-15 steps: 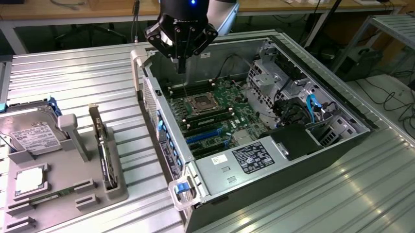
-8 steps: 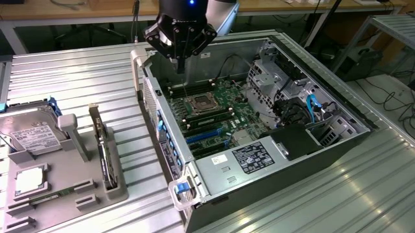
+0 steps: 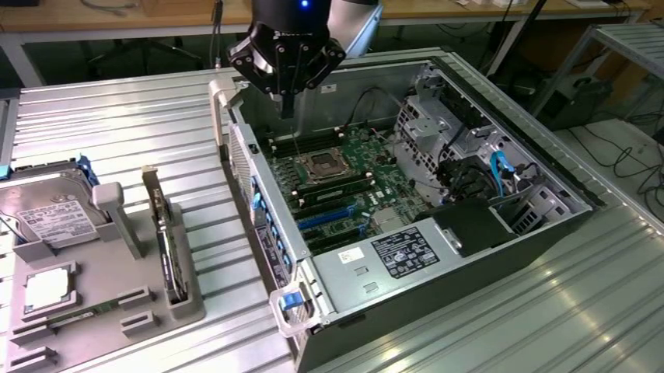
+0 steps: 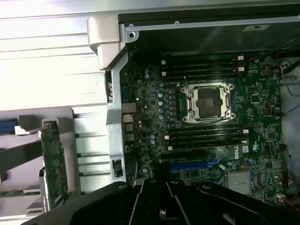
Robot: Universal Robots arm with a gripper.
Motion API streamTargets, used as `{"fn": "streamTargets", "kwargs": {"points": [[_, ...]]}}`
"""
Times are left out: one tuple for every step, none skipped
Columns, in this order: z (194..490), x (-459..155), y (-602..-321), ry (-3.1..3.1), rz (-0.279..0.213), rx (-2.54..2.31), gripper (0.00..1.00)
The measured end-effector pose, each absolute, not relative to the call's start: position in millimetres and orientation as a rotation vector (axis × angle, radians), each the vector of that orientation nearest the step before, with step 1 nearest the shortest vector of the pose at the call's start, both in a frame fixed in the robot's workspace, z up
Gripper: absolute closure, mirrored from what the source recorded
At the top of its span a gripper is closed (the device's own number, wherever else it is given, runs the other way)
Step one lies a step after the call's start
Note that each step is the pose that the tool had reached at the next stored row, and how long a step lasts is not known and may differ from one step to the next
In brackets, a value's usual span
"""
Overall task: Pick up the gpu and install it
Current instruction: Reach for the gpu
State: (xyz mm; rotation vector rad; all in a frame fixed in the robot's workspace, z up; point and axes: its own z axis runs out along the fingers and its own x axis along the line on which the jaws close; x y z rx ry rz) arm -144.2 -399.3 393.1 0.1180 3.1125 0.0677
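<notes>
The gpu stands on edge in a slot of the grey holder at the exterior view's left, its silver bracket end up. In the wrist view the gpu appears as a thin green-edged card beside the case wall. My gripper hangs over the far corner of the open computer case, well away from the gpu. Its dark fingers are shut together with nothing between them. Below it lies the motherboard with blue expansion slots, which also appear in the wrist view as blue slots.
A silver hard drive with a white label, a processor and a memory stick sit in the same holder. The empty CPU socket, drive cages and blue cables crowd the case.
</notes>
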Motion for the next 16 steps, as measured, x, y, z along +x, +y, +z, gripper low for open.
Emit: {"fn": "streamTargets", "kwargs": {"points": [[393.0,-144.7,-399.3,3.112,0.068,0.118,0.89],[393.1,-145.1,-399.3,3.112,0.068,0.118,0.89],[393.0,-145.4,-399.3,3.112,0.068,0.118,0.89],[393.0,-145.7,-399.3,3.112,0.068,0.118,0.89],[393.0,-146.0,-399.3,3.112,0.068,0.118,0.89],[393.0,-146.4,-399.3,3.113,0.068,0.118,0.89],[393.0,-146.7,-399.3,3.112,0.068,0.118,0.89],[393.0,-147.1,-399.3,3.113,0.068,0.118,0.89],[393.0,-147.5,-399.3,3.113,0.068,0.118,0.89],[393.0,-147.8,-399.3,3.113,0.068,0.118,0.89],[393.0,-148.1,-399.3,3.113,0.068,0.118,0.89],[393.0,-148.4,-399.4,3.113,0.068,0.118,0.89],[393.0,-148.6,-399.4,3.112,0.068,0.118,0.89],[393.0,-148.9,-399.4,3.113,0.068,0.118,0.89],[392.9,-149.2,-399.4,3.112,0.068,0.118,0.89],[392.9,-149.5,-399.4,3.112,0.068,0.118,0.89]]}}
